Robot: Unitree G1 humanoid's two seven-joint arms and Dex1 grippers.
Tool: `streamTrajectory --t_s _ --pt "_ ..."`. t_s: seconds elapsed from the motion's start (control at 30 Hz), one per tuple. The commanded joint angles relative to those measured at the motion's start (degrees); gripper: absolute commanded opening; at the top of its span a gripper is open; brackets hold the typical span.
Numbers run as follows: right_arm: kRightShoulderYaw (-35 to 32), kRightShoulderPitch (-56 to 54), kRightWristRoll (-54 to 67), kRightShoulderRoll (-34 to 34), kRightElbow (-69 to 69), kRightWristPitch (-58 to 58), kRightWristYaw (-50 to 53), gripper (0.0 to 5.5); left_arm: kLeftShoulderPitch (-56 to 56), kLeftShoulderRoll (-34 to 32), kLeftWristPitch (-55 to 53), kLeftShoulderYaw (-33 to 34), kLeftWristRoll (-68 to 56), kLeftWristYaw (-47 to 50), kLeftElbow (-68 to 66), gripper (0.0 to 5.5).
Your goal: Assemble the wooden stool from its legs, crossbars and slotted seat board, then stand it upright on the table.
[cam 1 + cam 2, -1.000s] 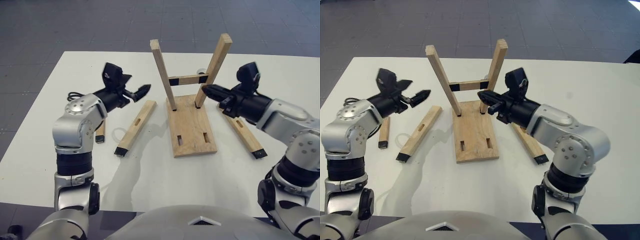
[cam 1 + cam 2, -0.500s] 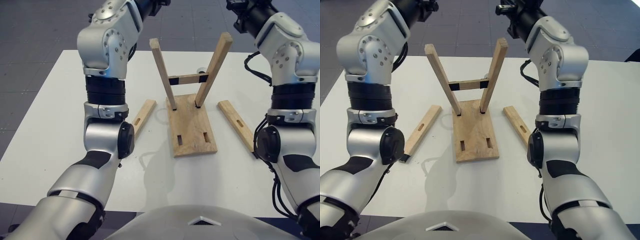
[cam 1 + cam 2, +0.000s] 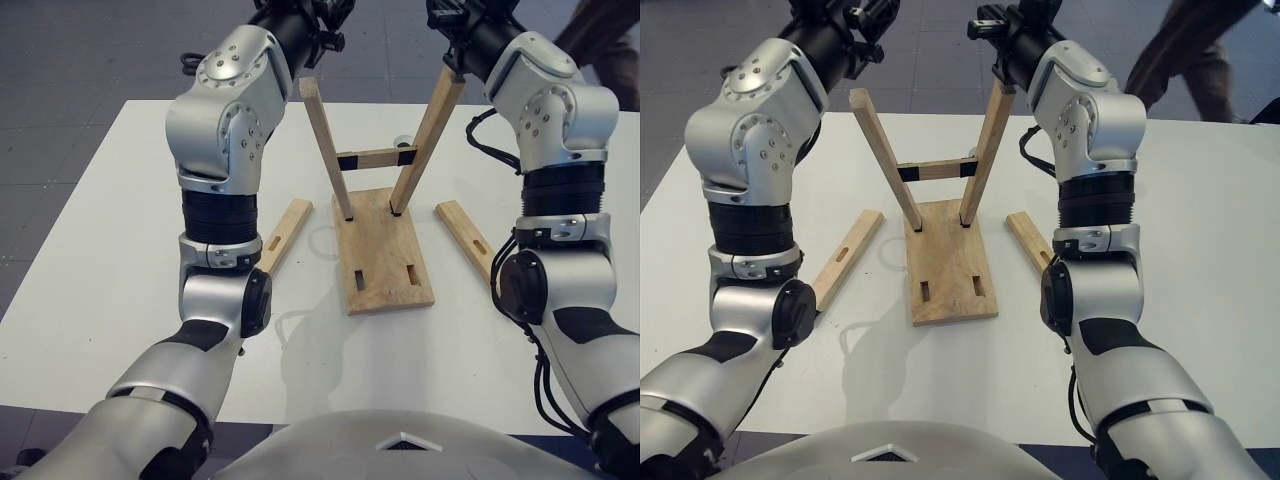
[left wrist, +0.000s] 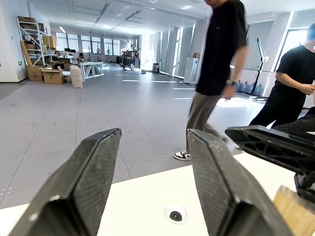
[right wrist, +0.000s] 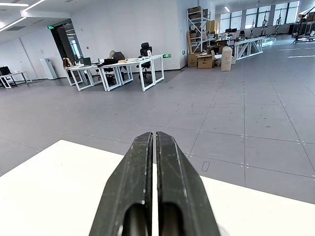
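Change vs. 1.0 s ago: both arms were lower over the table (image 3: 90, 260), the left one by the left loose leg (image 3: 286, 231) and the right one in the air by the right upright leg (image 3: 428, 138). Both had swung up by 0.5 s ago. Since then they have dropped a little, so the grippers are back in the eye views at the top edge. No wooden part has shifted.

Left arm: upper arm vertical, elbow high, forearm pointing away over the far table edge. The left gripper (image 4: 153, 133) is in the air just beside the top of the left upright leg (image 3: 325, 148). Its fingers are partly open with nothing between them.

Stool parts: the seat board (image 3: 388, 262) lies flat at mid-table. Two legs stand in its far slots, leaning apart, with a crossbar (image 3: 377, 158) joining them. The two near slots are unfilled. The left loose leg lies flat on the table left of the board, and the right loose leg (image 3: 465, 236) lies flat on its right. Both are apart from the board.

Right arm: same raised pose, elbow high, forearm pointing away. The right gripper (image 5: 152, 135) has its fingers pressed together on nothing. It is at the top end of the right upright leg. Contact cannot be told.
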State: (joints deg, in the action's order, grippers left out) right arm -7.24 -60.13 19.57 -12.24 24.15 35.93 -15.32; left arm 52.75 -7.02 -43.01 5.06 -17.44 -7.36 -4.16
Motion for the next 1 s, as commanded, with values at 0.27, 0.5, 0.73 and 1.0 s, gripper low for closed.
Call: streamTrajectory --t_s 0.27,0.5,0.73,1.0 --pt "-2.73 -7.82 0.01 0.15 -1.92 -4.91 0.67 0.1 10.64 -1.59 9.51 6.84 -1.08 1.06 -6.14 2.51" --pt "-5.28 -19.33 0.59 -2.71 -3.91 -10.51 0.56 0.1 22.29 -4.07 23.05 11.91 -2.34 2.01 -10.13 2.51" --pt "5.03 18.02 -1.51 4.03 -1.91 -2.15 -2.62 0.1 -13.62 6.76 -0.46 0.79 -6.24 3.28 -2.94 2.51" --pt "0.96 22.58 -0.38 2.08 -8.9 -0.29 -1.43 0.1 -22.57 4.17 -4.94 -1.42 -4.01 4.6 0.71 2.51"
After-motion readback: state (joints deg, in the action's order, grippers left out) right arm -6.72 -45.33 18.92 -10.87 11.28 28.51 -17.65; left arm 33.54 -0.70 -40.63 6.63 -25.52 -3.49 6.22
